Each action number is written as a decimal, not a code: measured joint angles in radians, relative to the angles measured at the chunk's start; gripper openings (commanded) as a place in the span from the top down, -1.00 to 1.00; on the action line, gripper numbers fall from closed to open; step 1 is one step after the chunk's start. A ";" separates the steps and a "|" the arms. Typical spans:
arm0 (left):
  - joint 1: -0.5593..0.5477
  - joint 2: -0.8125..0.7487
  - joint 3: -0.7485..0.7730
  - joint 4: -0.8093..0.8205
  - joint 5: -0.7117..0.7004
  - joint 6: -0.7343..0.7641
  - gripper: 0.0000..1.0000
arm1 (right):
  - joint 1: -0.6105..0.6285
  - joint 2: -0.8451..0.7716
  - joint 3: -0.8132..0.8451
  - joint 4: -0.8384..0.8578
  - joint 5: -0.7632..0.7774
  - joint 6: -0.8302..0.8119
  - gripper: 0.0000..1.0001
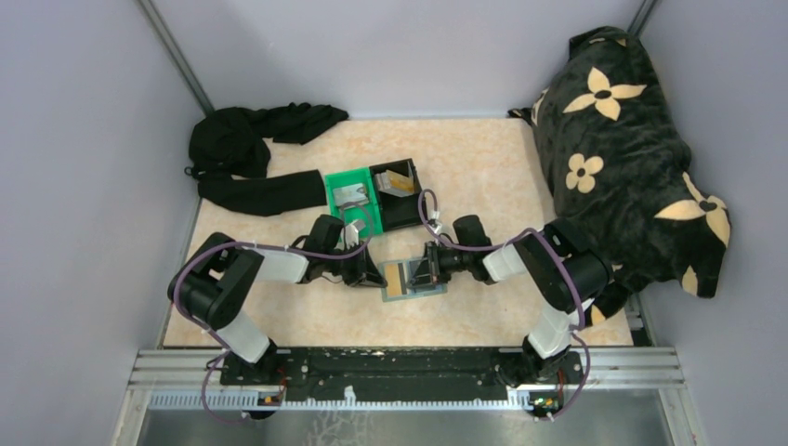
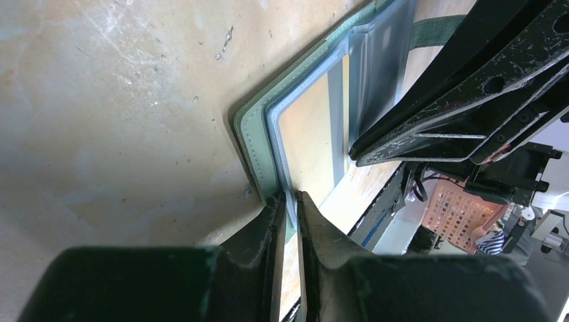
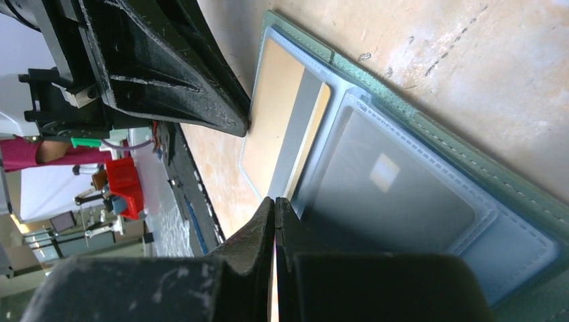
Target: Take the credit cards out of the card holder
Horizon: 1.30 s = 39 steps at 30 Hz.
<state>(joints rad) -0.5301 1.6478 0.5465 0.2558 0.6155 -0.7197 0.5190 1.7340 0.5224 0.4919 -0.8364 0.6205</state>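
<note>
Two grippers at the open wallet

Left gripper is narrowed, pinching one edge of the flat grey-blue bi-fold card holder. Right gripper is closed tight at its fold. A tan-gold, grey-striped credit card sits in one panel, and the holder lies open on the beige marbled tabletop.

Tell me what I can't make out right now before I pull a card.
- Top view: left gripper and right gripper cover much of the card holder; card count unreadable.
- Right wrist: shut fingertips hide whether anything thin is pinched.
- Left wrist: fingers hide the card holder's near edge.
</note>
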 measured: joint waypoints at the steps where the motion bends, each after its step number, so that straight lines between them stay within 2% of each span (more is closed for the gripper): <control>1: 0.000 0.000 0.000 0.000 0.000 0.000 0.61 | 0.000 0.000 0.000 0.000 0.000 0.000 1.00; 4: 0.000 0.000 0.000 0.000 0.000 0.000 0.62 | 0.000 0.000 0.000 -0.003 0.000 0.000 1.00; 7: 0.000 0.000 0.001 -0.002 0.000 0.002 0.63 | -0.001 -0.001 0.000 -0.017 0.007 -0.008 0.61; 11: -0.003 -0.015 0.005 -0.026 -0.015 0.012 0.64 | -0.002 -0.018 0.002 -0.056 0.019 -0.023 0.46; 19: 0.001 -0.224 0.008 -0.192 -0.205 0.067 0.64 | -0.003 -0.029 0.013 -0.068 0.026 -0.032 0.36; 25: -0.018 -0.205 0.016 -0.211 -0.229 0.068 0.64 | -0.004 -0.021 0.017 -0.061 0.021 -0.032 0.36; 28: -0.033 -0.180 0.016 -0.180 -0.193 0.047 0.63 | -0.004 -0.021 0.017 -0.061 0.021 -0.033 0.34; 35: -0.056 -0.142 -0.002 0.021 -0.110 0.003 0.66 | -0.004 -0.021 0.016 -0.048 0.006 -0.024 0.12; 39: -0.058 -0.052 -0.019 0.112 -0.077 -0.014 0.69 | -0.004 -0.021 0.015 -0.033 -0.006 -0.013 0.03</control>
<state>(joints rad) -0.5877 1.5959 0.5270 0.3676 0.5388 -0.7341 0.5148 1.7126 0.5377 0.4587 -0.8425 0.6075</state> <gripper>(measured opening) 0.166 0.459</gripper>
